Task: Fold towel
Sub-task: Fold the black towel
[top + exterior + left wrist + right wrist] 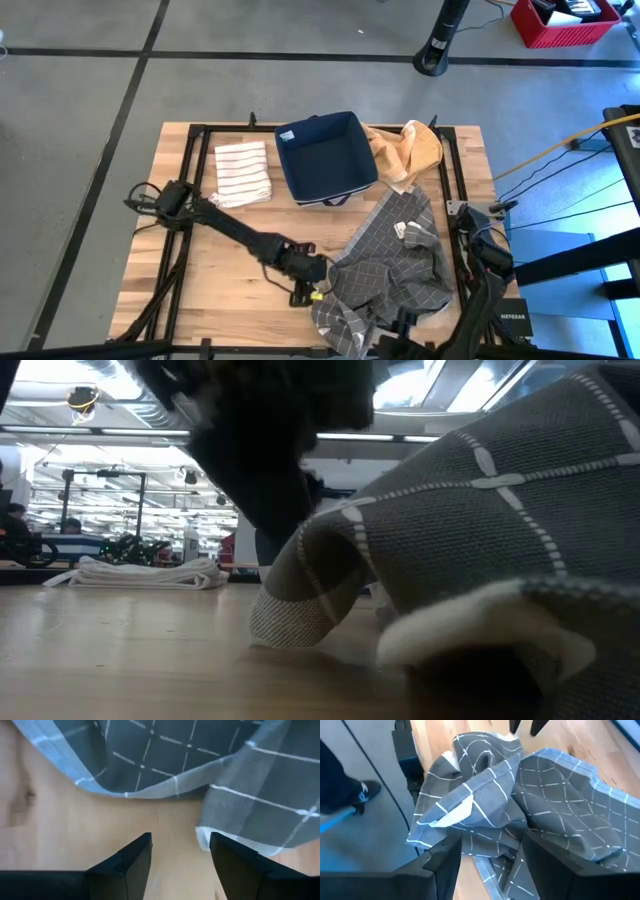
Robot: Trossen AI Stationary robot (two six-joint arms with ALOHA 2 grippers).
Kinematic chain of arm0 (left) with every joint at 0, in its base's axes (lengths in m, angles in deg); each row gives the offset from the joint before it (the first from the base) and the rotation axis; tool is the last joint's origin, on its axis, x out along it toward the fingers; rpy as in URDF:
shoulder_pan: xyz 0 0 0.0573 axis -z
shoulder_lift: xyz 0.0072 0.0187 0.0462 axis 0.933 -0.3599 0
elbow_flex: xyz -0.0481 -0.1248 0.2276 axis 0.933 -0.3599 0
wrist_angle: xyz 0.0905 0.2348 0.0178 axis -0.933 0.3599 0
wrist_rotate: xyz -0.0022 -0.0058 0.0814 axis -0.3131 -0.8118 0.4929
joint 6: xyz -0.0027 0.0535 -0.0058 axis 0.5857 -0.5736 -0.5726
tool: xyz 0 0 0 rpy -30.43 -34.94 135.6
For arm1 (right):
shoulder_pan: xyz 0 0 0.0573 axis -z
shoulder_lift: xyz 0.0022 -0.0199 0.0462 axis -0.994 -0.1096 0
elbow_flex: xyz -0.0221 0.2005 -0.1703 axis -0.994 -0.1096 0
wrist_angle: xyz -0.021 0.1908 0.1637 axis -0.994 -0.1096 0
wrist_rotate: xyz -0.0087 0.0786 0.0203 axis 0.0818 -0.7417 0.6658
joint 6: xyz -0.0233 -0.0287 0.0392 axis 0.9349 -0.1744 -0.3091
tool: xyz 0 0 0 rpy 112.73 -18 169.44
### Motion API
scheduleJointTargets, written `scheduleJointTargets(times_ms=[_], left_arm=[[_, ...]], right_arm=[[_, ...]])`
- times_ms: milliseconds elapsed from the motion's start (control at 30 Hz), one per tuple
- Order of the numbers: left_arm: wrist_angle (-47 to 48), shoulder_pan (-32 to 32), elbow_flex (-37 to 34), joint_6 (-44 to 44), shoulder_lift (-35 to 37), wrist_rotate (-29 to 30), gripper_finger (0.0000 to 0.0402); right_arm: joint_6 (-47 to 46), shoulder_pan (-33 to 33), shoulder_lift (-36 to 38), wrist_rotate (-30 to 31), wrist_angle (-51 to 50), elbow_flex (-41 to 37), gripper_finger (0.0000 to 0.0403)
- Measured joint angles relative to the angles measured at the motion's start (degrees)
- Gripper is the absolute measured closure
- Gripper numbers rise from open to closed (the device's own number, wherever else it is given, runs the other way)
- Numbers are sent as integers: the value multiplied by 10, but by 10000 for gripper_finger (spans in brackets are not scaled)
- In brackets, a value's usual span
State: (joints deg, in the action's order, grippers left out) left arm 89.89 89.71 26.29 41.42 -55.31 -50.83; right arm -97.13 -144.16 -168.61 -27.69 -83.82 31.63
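Toward the near right part of the tabletop [215,270], the grey checked towel [395,265] lies in a rumpled heap, its folds piled on one another and one corner hanging past the near edge; it is not yet flat, so I judge the folding has hardly begun and the cloth must first be spread. The left claw [318,272] sits low over the wood at the heap's left edge, and in the left wrist view its two dark fingers [132,862] stand apart with bare wood between them and a hem of the towel just ahead, one white-backed corner lying close by the other finger. That placing suggests it is set to take, or has let go of, that edge; nothing is clamped in it. The right claw [487,855] hovers at the near right corner of the tabletop, above the overhanging part of the heap, fingers likewise spread and empty, the bunched cloth directly beyond them. Farther back stand a dark blue bin [325,157], a folded striped towel [243,172] to its left, plainly set aside as done, and a tan cloth [405,150] crumpled to its right, near the grey towel's far end.
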Motion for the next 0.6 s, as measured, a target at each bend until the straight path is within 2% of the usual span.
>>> scheduleJointTargets(times_ms=[167, 267, 467, 600], left_arm=[[-19, -23, 0, -5, -23, -108, 212], [-45, -23, 0, -20, -31, -152, 212], [-78, -18, 0, -28, -31, -161, 217], [-85, -15, 1, -41, -37, -161, 235]], right_arm=[[-36, -12, 0, 3, 0, -24, 203], [-38, -11, 0, 8, 1, -37, 205], [-38, -10, 0, 14, 10, -57, 205], [-37, -10, 0, 16, 15, -60, 205]])
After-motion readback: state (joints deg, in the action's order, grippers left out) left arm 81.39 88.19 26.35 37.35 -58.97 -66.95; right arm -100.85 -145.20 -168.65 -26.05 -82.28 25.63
